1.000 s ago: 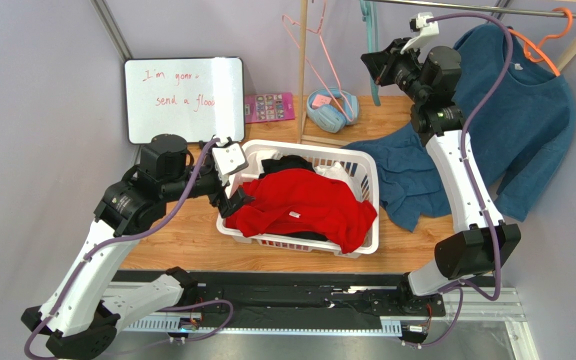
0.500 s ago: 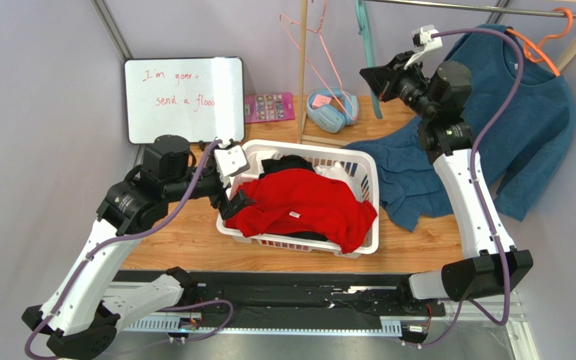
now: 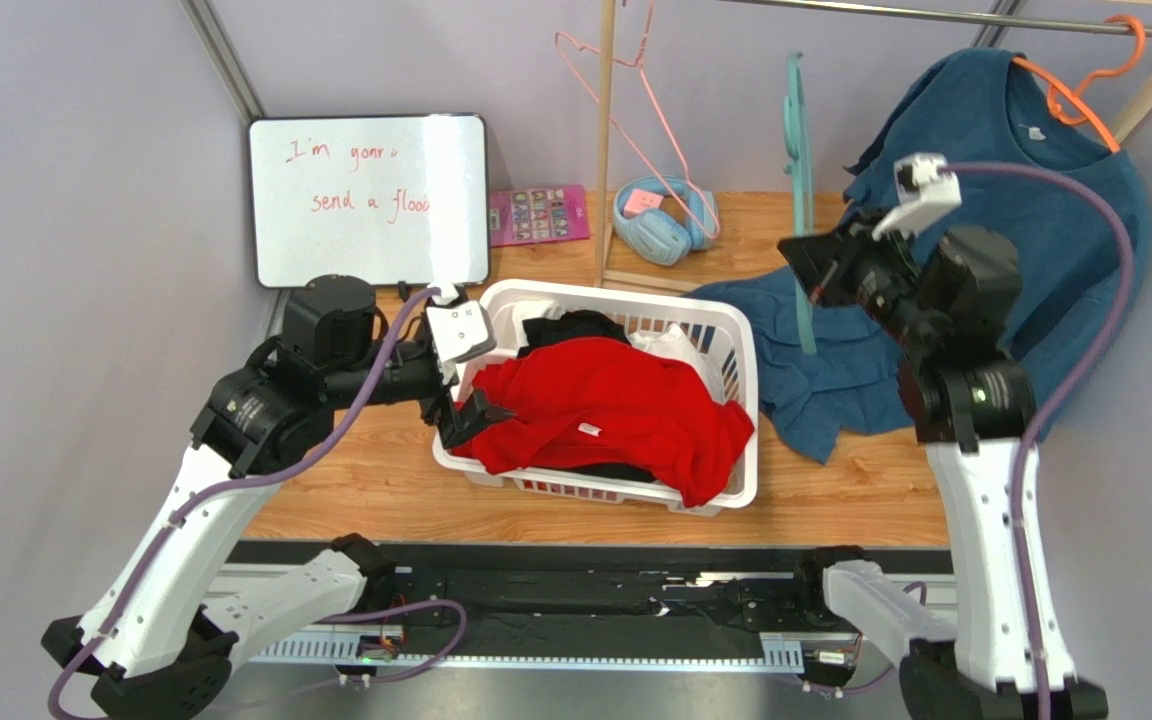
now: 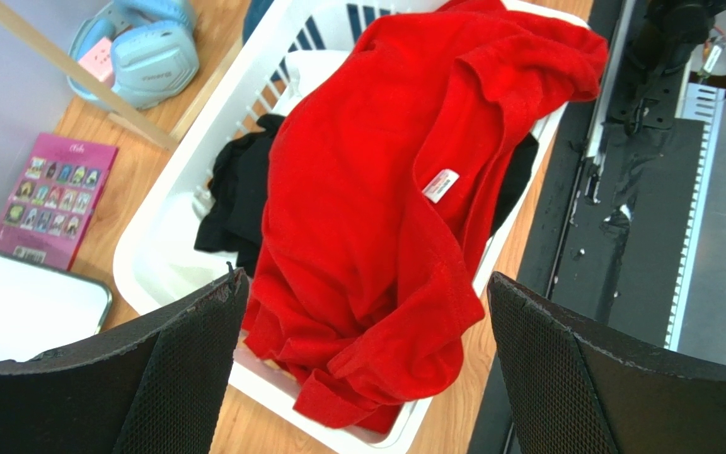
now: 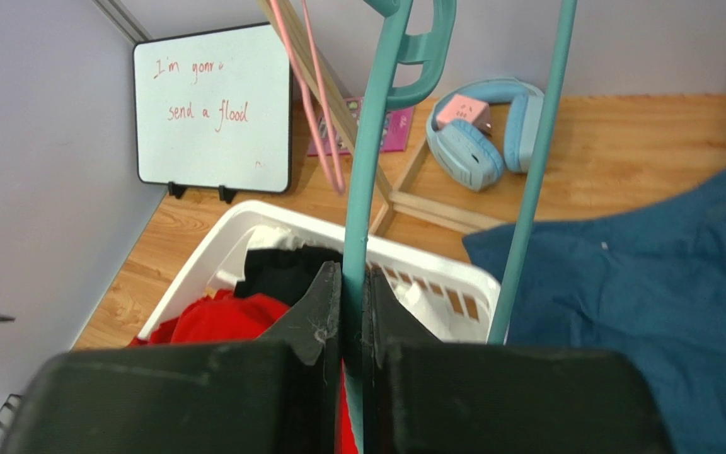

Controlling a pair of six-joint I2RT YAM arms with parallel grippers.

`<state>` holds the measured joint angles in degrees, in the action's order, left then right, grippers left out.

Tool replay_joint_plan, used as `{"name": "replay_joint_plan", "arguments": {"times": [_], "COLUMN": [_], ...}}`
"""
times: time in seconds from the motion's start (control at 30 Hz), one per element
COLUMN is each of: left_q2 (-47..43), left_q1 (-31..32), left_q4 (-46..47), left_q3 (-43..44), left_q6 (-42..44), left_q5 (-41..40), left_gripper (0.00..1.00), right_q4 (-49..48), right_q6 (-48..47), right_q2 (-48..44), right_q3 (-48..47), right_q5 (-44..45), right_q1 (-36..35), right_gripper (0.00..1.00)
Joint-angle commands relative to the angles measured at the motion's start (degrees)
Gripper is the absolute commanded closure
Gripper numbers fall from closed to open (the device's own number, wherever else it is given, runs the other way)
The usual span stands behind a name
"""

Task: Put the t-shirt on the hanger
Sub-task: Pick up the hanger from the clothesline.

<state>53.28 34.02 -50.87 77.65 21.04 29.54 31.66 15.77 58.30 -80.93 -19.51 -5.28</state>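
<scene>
Right gripper (image 5: 353,284) is clamped tight on the hanger (image 5: 369,161), one thin teal bar pinched between its fingers, and the hanger stands upright in the air, seen nearly edge-on from the top camera, just past the far right corner of the laundry basket (image 3: 736,348) and in front of the blue top (image 3: 1056,255) that hangs from an orange hanger (image 3: 1081,99) and trails onto the table (image 3: 372,480). Over on the other side, the left gripper (image 3: 465,414) sits at the basket's left rim with its jaws spread wide, the red cloth framed between the two fingers in its wrist view. And the t-shirt (image 4: 367,199) is in that white basket, crumpled in a heap, its small white label (image 4: 441,184) facing up, one edge spilling over the near rim, lying on top of a black garment (image 4: 234,194). At the back stand a whiteboard (image 3: 367,195), pale blue headphones (image 3: 663,213) and a pink wire hanger (image 3: 620,68)
</scene>
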Motion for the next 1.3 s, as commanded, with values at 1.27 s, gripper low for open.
{"name": "replay_joint_plan", "arguments": {"times": [1.27], "left_q2": [-6.52], "left_q1": [-0.18], "left_q4": [17.21], "left_q3": [-5.67], "left_q6": [14.46], "left_q5": [9.84], "left_gripper": [0.04], "right_q4": [29.42], "right_q6": [-1.52], "right_q2": [-10.06], "right_q3": [7.19], "right_q5": [-54.50], "right_q1": [-10.60], "right_gripper": [1.00]}}
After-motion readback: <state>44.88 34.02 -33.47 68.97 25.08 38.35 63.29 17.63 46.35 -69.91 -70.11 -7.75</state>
